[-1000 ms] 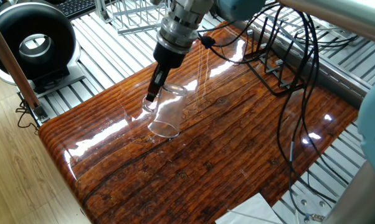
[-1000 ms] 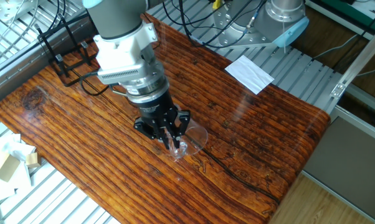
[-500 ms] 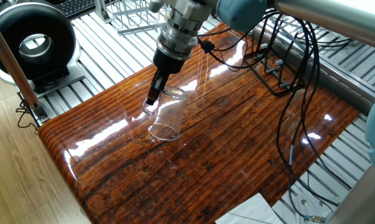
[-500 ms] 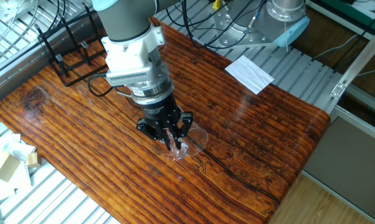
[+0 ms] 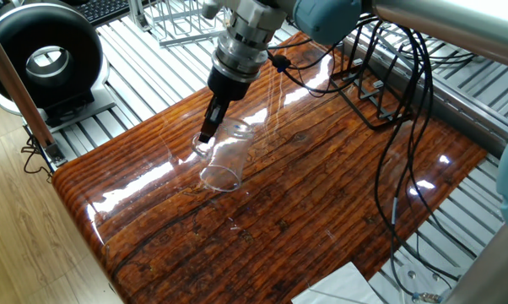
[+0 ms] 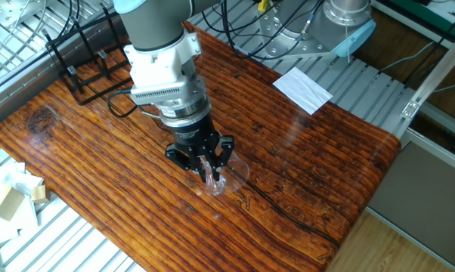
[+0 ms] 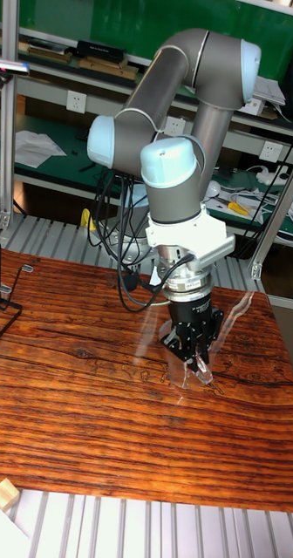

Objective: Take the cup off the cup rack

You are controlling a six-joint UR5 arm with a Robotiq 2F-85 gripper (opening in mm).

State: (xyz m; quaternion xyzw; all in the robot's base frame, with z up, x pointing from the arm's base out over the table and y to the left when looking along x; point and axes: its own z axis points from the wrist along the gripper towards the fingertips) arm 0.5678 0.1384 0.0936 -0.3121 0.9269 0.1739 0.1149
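cup (image 5: 223, 158) on table (image 5: 321, 203) mid-board | cup rack (image 6: 80, 64) at far edge

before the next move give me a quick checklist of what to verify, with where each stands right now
1. Cup off the cup rack: ok, well apart from it.
2. Hand gripping the cup: ok, fingers closed at its base end.
3. Cup upright: not ok, tilted, open mouth toward the wooden table.
4. Cup resting on the table: cannot tell, the glass is too clear.
5. Black cables away from the cup: ok.
6. Handle position: cannot tell.
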